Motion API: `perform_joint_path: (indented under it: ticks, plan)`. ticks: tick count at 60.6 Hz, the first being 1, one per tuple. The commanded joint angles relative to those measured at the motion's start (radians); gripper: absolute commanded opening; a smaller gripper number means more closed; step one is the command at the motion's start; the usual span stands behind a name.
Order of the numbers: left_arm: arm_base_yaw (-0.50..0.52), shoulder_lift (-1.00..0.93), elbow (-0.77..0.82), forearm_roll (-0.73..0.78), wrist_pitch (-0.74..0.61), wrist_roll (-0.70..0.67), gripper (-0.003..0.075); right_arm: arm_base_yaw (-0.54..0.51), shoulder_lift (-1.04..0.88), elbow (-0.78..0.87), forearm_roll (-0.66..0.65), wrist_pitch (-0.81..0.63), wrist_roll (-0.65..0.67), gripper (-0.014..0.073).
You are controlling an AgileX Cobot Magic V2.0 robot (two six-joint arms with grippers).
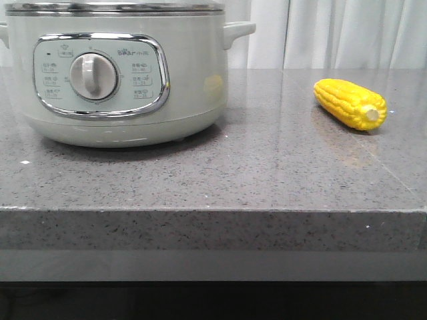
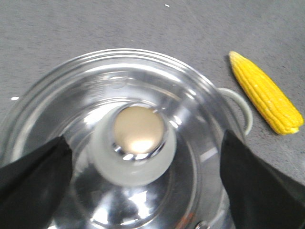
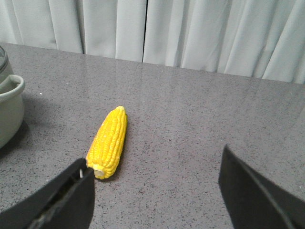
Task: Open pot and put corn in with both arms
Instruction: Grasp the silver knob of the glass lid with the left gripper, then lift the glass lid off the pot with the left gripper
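On the grey counter (image 1: 267,187), the pot (image 1: 120,73) sits lid on, the left gripper (image 2: 143,167) poised directly above the lid's knob (image 2: 138,130) with its jaws spread wide to either side and holding nothing. To the pot's right, well apart from it, the corn (image 1: 350,103) lies flat, stub end pointing toward the robot. The right gripper (image 3: 155,191), jaws likewise released and empty, is the nearer arm, the cob's long axis running away from its left finger (image 3: 66,198).

Pot (image 1: 120,73) at left on the table (image 1: 267,180), lid (image 2: 128,138) on it, corn (image 1: 350,103) well apart at right
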Motion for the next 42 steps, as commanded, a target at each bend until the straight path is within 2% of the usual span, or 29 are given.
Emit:
perform_joint_path:
  ticks: [1,9,32,36,42]
  plan:
    - [-0.012,0.022,-0.113,-0.024,0.0,-0.003,0.061,-0.002,0.011,-0.035,0.01,-0.074,0.002,0.0559]
    - [-0.012,0.085,-0.172,-0.024,0.043,-0.003,0.061,-0.002,0.011,-0.035,0.01,-0.074,0.002,0.0559]
    - [-0.012,0.137,-0.174,-0.002,0.041,-0.003,0.0607,-0.002,0.011,-0.035,0.011,-0.075,0.002,0.0559]
    - [-0.012,0.137,-0.174,0.0,0.043,-0.003,0.0582,-0.002,0.011,-0.035,0.011,-0.075,0.002,0.0559]
    - [-0.012,0.137,-0.174,0.0,0.043,-0.003,0.05,-0.002,0.011,-0.035,0.011,-0.075,0.002,0.0559]
